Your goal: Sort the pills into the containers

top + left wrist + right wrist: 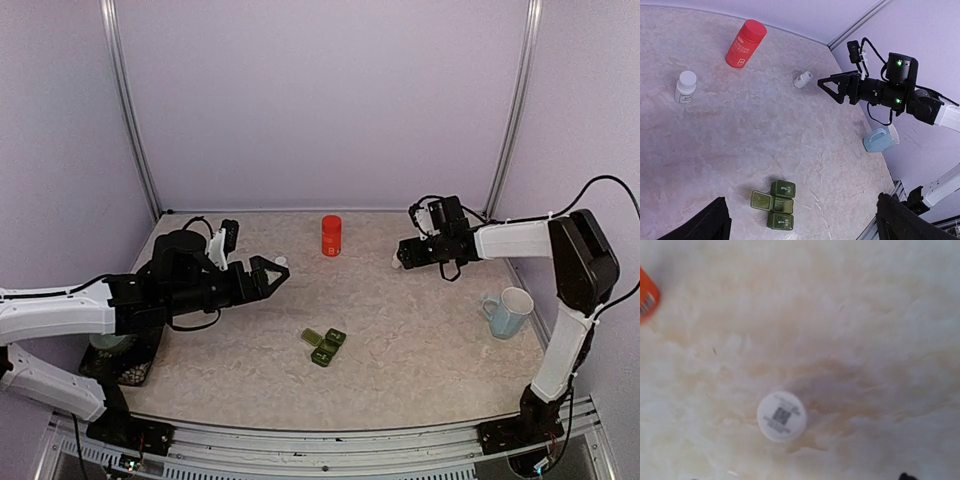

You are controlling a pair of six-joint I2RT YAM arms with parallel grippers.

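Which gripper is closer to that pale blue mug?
Right. The right gripper is a little back-left of the mug; the left gripper is far off across the table.

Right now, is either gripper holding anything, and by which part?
Nothing is held. The left gripper and right gripper both stand open and empty; the dark green plastic three-compartment strip and a small white plastic bottle rest on the table.

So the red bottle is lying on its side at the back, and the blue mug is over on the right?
No: the red bottle stands upright, as the top view shows. It is at the back, and the blue mug is on the right.
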